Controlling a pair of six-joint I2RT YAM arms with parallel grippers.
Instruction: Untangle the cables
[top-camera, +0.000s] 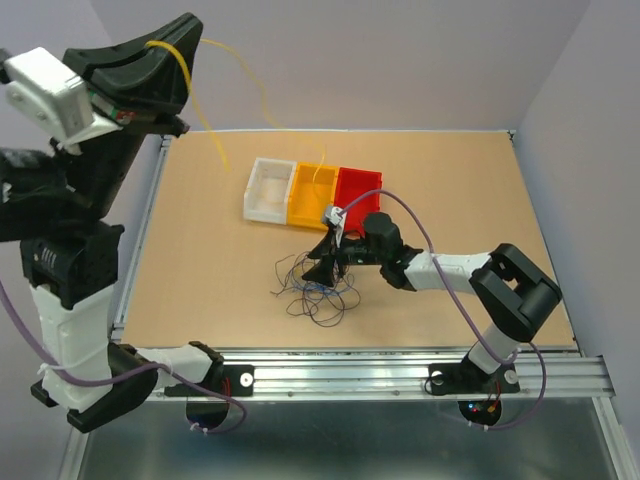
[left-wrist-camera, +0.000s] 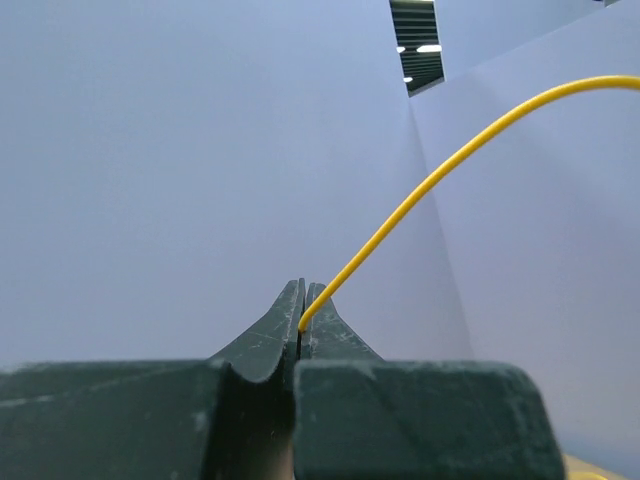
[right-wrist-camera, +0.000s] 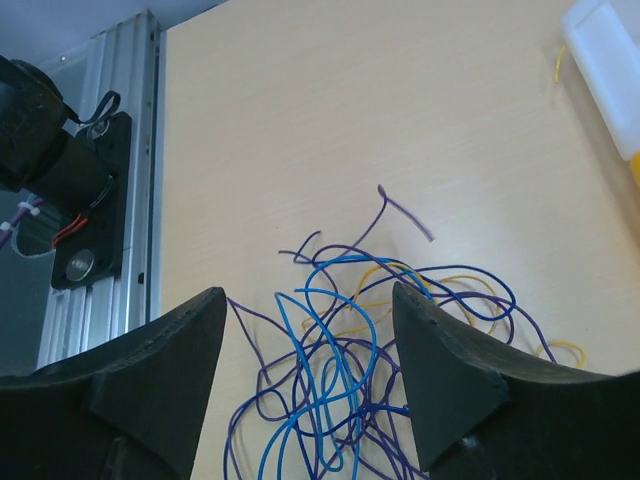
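- Cables (top-camera: 315, 290), seen from the top camera, lie in a loose dark tangle on the table (top-camera: 220, 260), near the front rail and in front of a row of three bins: white bin (top-camera: 268, 188), yellow bin (top-camera: 312, 195), red bin (top-camera: 356, 190). The right gripper (top-camera: 325, 262) is low over the far edge of the tangle. The left gripper (top-camera: 150, 50) is raised high at the upper left, and a yellow cable (top-camera: 205, 120) arcs away from it.
- Left wrist: the left gripper (left-wrist-camera: 301, 325) has its jaws pressed together partway along the yellow cable (left-wrist-camera: 420, 190), which curves up and to the right against the lilac wall.
- Right wrist: the right gripper (right-wrist-camera: 307, 300) has its jaws spread wide, with nothing clamped. Blue, purple and pale yellow cables (right-wrist-camera: 340, 370) show on the table in the gap between its fingers (right-wrist-camera: 150, 370). Whether the fingers touch the strands I cannot tell. The white bin's corner (right-wrist-camera: 610, 70) shows at the upper right.
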